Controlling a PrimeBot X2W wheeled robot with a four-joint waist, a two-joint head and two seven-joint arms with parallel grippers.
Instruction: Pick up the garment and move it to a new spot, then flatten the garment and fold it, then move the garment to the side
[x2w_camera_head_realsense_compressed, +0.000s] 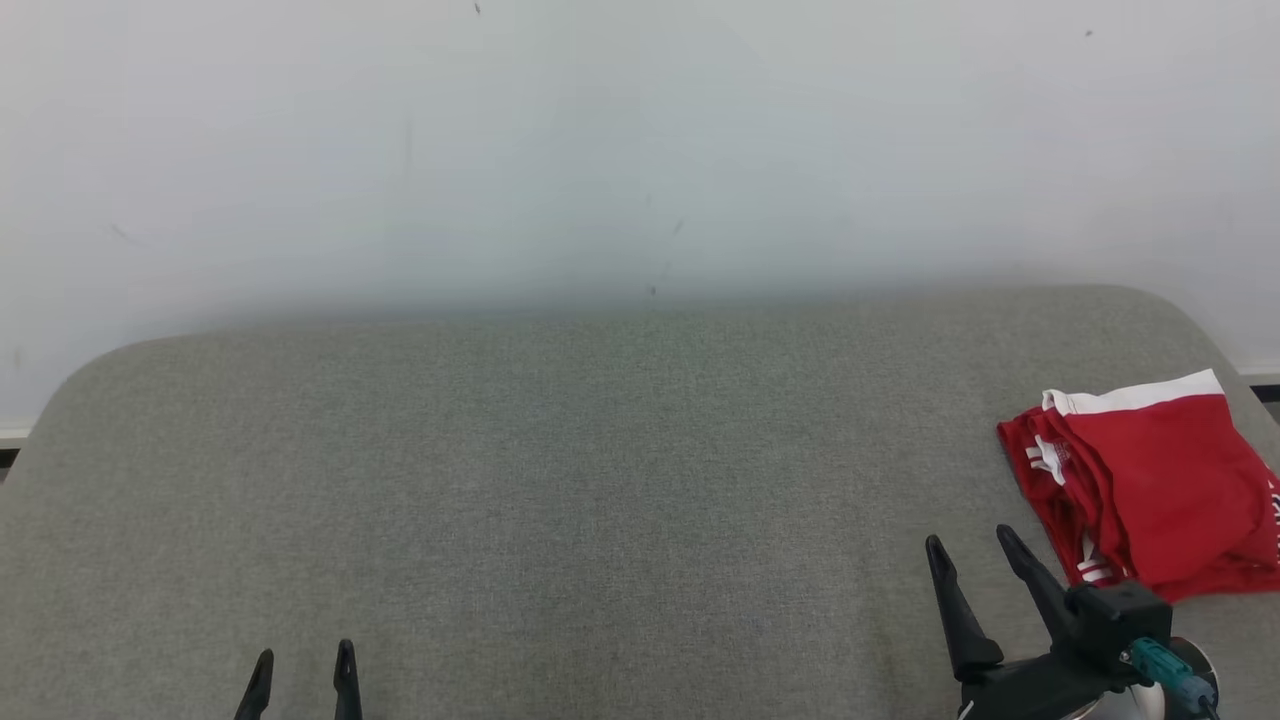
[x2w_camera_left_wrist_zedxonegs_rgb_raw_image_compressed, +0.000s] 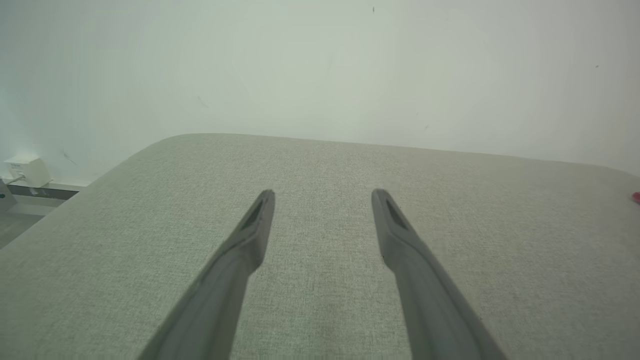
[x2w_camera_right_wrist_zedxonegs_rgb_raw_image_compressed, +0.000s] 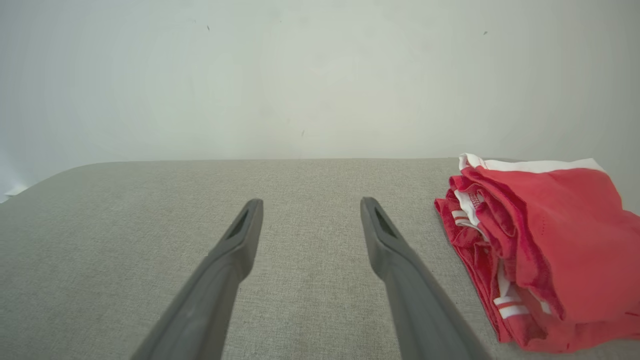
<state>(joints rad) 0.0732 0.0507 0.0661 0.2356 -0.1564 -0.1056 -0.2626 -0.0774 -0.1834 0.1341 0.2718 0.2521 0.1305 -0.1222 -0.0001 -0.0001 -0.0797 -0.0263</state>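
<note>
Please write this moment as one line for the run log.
garment: folded, right side of grey surface | left gripper: open, empty | right gripper: open, empty, beside garment

A plain pale wall (x2w_camera_head_realsense_compressed: 640, 130) closed off the far side of the scene, evenly lit and marked by a few small dark specks and faint scuffs. In front of it lay a wide surface covered in grey-green woven fabric (x2w_camera_head_realsense_compressed: 560, 480), its far corners rounded at left and right. A strip of white skirting (x2w_camera_head_realsense_compressed: 15, 432) ran along the foot of the wall at the far left. In the left wrist view, a small white box (x2w_camera_left_wrist_zedxonegs_rgb_raw_image_compressed: 27, 170) sat low on the wall at the far left, above a patch of grey floor (x2w_camera_left_wrist_zedxonegs_rgb_raw_image_compressed: 15, 227). The light was soft and diffuse.
</note>
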